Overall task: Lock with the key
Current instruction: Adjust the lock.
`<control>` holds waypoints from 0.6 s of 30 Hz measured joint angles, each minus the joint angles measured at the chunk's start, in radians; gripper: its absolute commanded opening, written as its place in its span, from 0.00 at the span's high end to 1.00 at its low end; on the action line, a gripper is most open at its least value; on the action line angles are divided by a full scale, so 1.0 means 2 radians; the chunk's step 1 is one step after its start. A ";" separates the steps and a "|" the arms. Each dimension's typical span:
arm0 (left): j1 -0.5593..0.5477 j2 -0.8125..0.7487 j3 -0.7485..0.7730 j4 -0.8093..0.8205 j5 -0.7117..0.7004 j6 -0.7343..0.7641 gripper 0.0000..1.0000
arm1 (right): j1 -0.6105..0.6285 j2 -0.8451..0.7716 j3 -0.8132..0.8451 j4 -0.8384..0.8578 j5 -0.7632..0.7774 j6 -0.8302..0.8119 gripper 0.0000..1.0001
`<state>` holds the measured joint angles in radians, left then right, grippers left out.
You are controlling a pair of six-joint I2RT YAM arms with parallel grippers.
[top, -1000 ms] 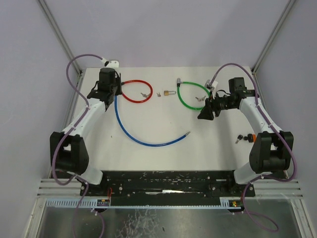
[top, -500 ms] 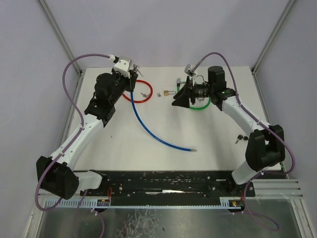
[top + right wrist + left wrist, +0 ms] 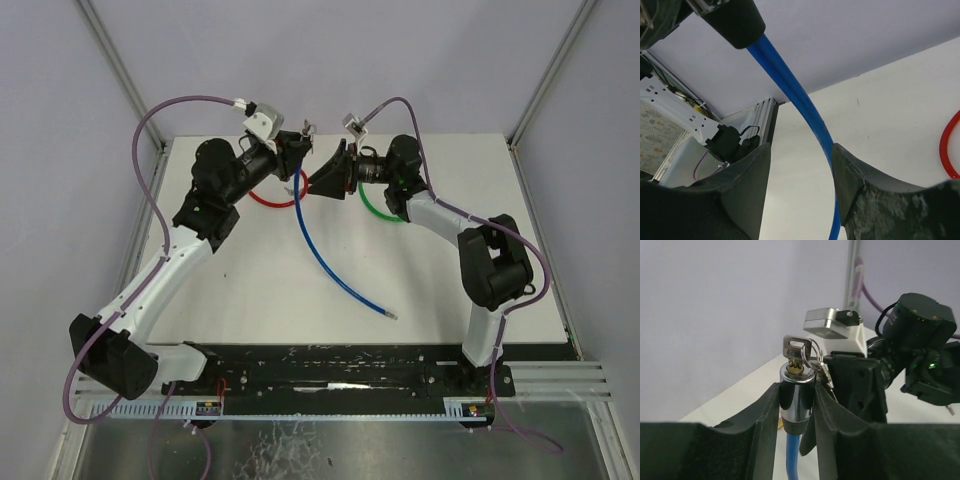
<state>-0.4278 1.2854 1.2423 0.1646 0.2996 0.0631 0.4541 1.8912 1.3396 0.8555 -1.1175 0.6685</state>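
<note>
My left gripper (image 3: 297,150) is raised above the back of the table and shut on the chrome lock barrel (image 3: 796,392) of the blue cable lock. A silver key (image 3: 797,349) on a ring sticks out of the barrel's top. The blue cable (image 3: 325,255) hangs down from the barrel, and its free end (image 3: 390,314) lies on the table. My right gripper (image 3: 318,182) is open just right of the barrel, pointing at it. In the right wrist view the cable (image 3: 805,107) passes between my right gripper's (image 3: 800,190) spread fingers, close to the right finger (image 3: 860,185).
A red cable loop (image 3: 272,197) lies on the table under my left gripper. A green cable loop (image 3: 383,208) lies under my right arm. Both arms reach over the back middle of the table. Grey walls and metal posts (image 3: 120,70) stand around it.
Both arms swung up and inward to the back centre. My left gripper lifted the lock barrel, dragging the blue cable right. My right gripper moved left to face the barrel.
</note>
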 measured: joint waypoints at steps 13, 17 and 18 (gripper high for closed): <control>-0.022 0.024 0.031 0.003 0.009 -0.047 1.00 | 0.015 0.003 0.009 0.083 -0.001 0.055 0.56; -0.022 0.025 0.036 0.003 0.008 -0.063 1.00 | 0.016 0.004 0.009 0.098 -0.001 0.060 0.52; -0.022 0.025 0.036 0.004 0.008 -0.068 1.00 | 0.016 0.004 0.009 0.098 -0.001 0.060 0.53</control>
<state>-0.4717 1.3361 1.3144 0.1719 0.3161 -0.0727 0.4866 1.8992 1.3571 1.0523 -1.1198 0.7876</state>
